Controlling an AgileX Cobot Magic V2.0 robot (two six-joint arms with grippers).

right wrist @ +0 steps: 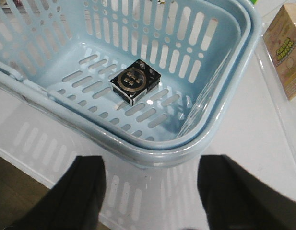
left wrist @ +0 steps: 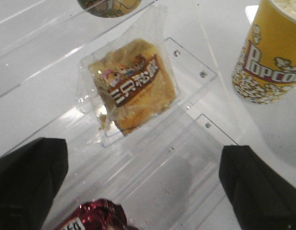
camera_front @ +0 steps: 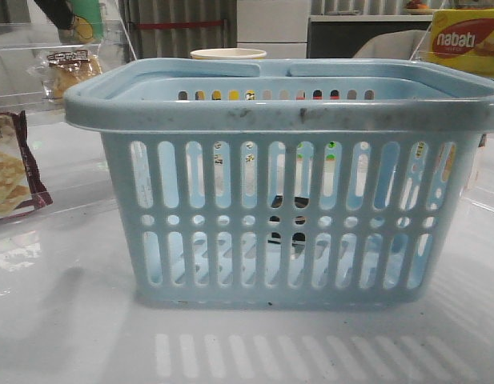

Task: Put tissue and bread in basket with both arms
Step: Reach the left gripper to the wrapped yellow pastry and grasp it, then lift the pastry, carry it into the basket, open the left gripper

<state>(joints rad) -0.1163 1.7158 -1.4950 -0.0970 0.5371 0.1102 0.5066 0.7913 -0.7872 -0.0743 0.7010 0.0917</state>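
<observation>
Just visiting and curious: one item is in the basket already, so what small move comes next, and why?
Probably lower the open left end effector onto the clear packet of golden-brown bread. The small black tissue pack already lies in the light-blue slotted plastic basket; the bread lies outside it.

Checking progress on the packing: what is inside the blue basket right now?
Only the tissue lies on the floor of the basket. The bread is outside it. The near corner under the rim is hidden.
</observation>
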